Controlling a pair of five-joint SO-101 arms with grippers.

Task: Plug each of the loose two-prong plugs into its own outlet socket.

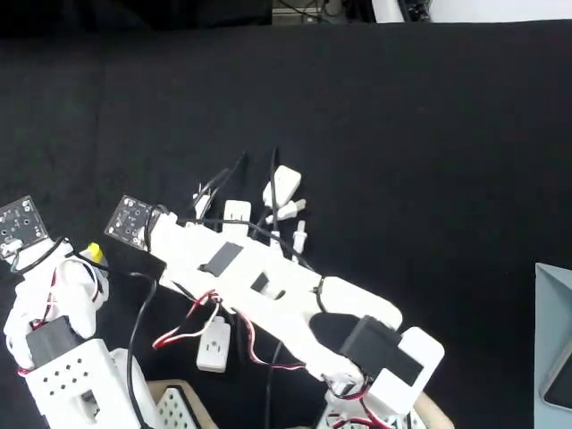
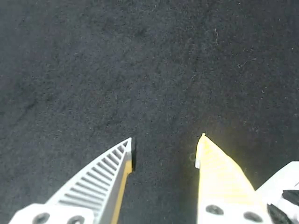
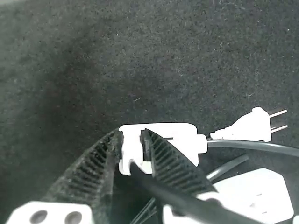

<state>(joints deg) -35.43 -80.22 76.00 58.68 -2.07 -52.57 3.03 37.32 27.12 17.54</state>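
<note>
My right gripper is shut on a white plug body at a white outlet block that rests on the black cloth. Just beyond it lies a loose white two-prong plug with its prongs pointing away, and a white outlet block sits close by. From above, the right arm stretches over a cluster of white plugs, an adapter and dark cables. Another white outlet block lies near the front. My left gripper, seen from above with its yellow tip, hangs open over bare cloth at the left.
Red and black wires loop beside the right arm near the front outlet. A grey object sits at the right edge of the table. A perforated white piece lies at the front between the arm bases. The cloth's far edge is bare.
</note>
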